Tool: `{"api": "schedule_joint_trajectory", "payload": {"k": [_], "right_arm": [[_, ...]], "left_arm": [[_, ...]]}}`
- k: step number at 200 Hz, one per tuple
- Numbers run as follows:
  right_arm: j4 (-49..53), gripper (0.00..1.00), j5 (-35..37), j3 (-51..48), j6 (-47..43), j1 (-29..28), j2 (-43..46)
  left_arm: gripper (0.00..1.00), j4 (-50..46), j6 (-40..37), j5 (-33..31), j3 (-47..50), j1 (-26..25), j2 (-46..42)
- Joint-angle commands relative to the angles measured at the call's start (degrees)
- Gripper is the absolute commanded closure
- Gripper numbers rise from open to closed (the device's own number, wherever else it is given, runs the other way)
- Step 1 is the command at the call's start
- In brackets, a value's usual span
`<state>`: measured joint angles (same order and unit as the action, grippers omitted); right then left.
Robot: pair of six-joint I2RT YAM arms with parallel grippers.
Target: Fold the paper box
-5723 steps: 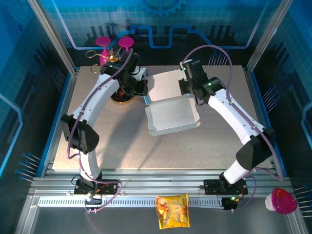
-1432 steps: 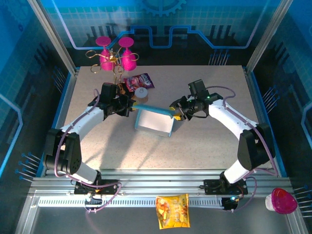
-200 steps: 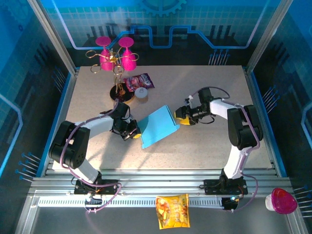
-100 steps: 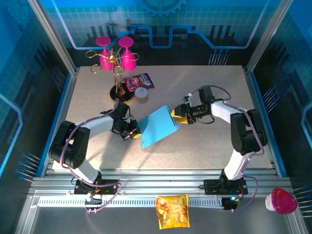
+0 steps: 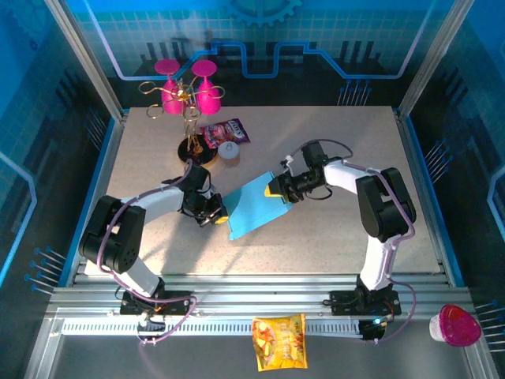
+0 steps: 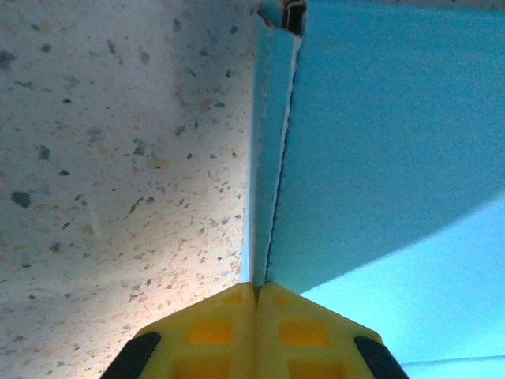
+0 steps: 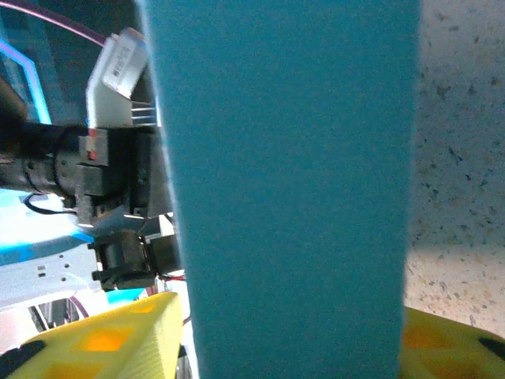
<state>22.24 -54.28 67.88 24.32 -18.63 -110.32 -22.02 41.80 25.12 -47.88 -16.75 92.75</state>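
One paper box [image 5: 254,207] between end effectors [image 5: 215,215] [image 5: 274,189]

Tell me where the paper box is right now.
In the top view the paper box is mid-table, its left edge pinched by the left tool and its far-right edge straddled by the right tool.

Paper box [image 5: 254,209]: light blue thin cardboard, folded into a shallow box, set slantwise on mid-bench [image 5: 355,237]. Left wrist view: box [image 6: 379,142] has a narrow side flap lying along the main face, whitish cut edge at the seam. Outer face plain, unmarked.
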Motion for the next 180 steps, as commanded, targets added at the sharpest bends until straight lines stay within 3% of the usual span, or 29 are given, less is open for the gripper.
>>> {"api": "schedule_joint_trajectory", "payload": {"k": [1, 7, 26, 45, 69, 95, 120, 180], "right_arm": [[0.93, 0.51, 0.11, 0.58, 1.22, -1.23, -0.58], [0.56, 0.54, 0.30, 0.29, 2.05, -1.22, -0.30], [0.57, 0.62, 0.88, -0.20, 4.61, -0.97, 0.15], [0.79, 0.63, 0.69, -0.78, 7.56, -0.56, 0.50], [0.00, 0.63, -0.32, -2.25, 13.60, 0.16, 1.48], [-2.93, 0.63, -2.66, -4.88, 23.13, 1.65, 3.16], [-4.21, 0.62, -5.32, -6.99, 31.10, 3.14, 5.06], [-3.51, 0.61, -9.86, -12.05, 47.80, 7.62, 7.67]], "left_arm": [[1.00, -3.12, -0.79, -2.87, -0.81, 0.49, 0.20], [0.98, -3.06, -0.60, -3.10, -0.91, 0.55, -0.60], [0.72, -2.80, 0.68, -4.08, -1.76, 0.59, -4.94], [0.52, -0.01, 4.31, -4.41, -1.32, 1.75, -11.42], [0.39, 5.37, 10.56, -1.50, 1.13, 5.45, -18.25], [0.31, 9.30, 14.91, 2.98, 3.88, 8.24, -20.31], [0.30, 15.76, 21.11, 5.82, 8.11, 8.98, -19.81], [0.28, 21.37, 32.70, 7.99, 8.68, 8.13, -13.25]]}}
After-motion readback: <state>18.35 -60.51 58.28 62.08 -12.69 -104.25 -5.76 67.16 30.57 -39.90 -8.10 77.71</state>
